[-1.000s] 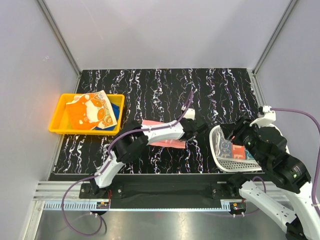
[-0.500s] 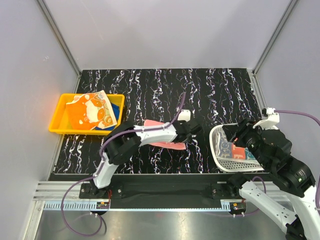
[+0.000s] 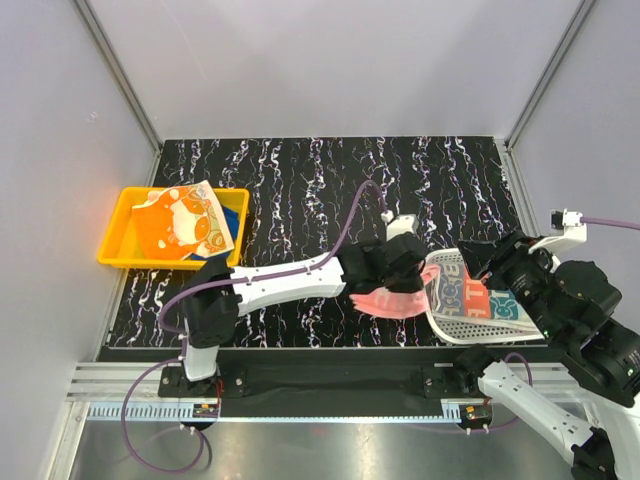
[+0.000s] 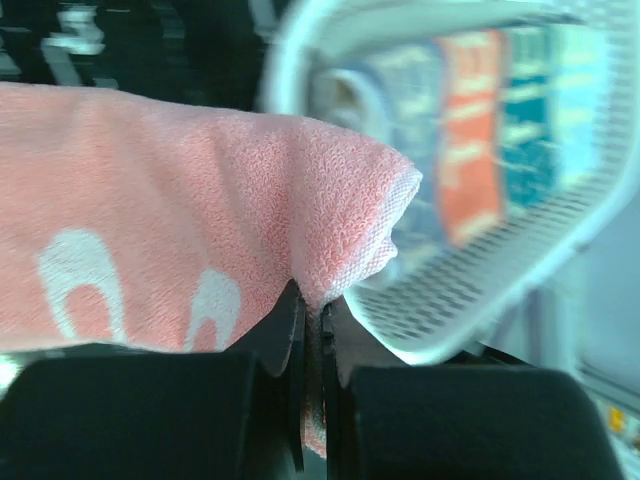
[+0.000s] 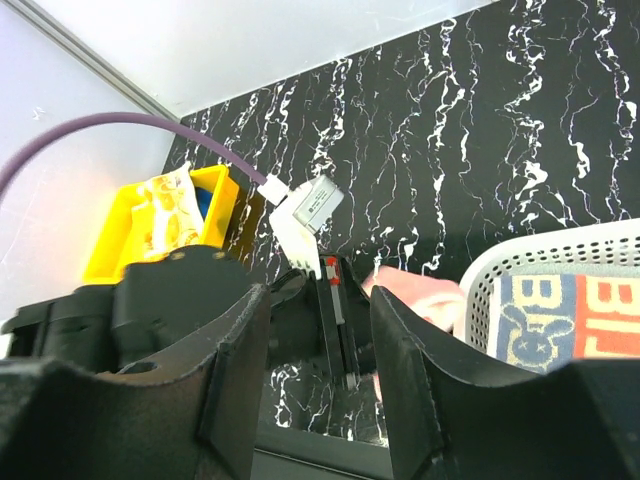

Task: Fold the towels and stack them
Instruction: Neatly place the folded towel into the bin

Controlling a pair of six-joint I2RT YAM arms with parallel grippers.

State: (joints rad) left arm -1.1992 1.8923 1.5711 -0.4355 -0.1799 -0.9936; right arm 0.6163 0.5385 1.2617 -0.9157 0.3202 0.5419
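Pink towel [image 3: 392, 302] — soft terry, light, limp. It will sag and bunch wherever it is unsupported, and it should not slip much against rubber. Best taken by a corner or a hem edge; a pinch mid-cloth only gathers a ridge; the left wrist view shows a pinch at the hem edge.

Left fingers [image 4: 282, 345] are closed tight on a pinched fold of the pink towel, and the rest drapes back over them. The towel sits close to the near edge of the counter [image 3: 300, 170], right of middle, just beside the left rim of the basket [image 3: 462, 326].

Right fingers [image 5: 400, 380] stand about half open with nothing between them, held above the near right corner.

A printed towel [image 3: 470, 295] lies in the basket. An orange towel [image 3: 185, 225] and a blue one [image 3: 236, 208] are in the tray [image 3: 113, 252] at the left edge.

Versus one second ago — the left fingers were spread over the pink towel, which lay flat nearer the middle. They have since shut, and towel and arm have moved right toward the basket. The right arm has risen a little, still over the basket.
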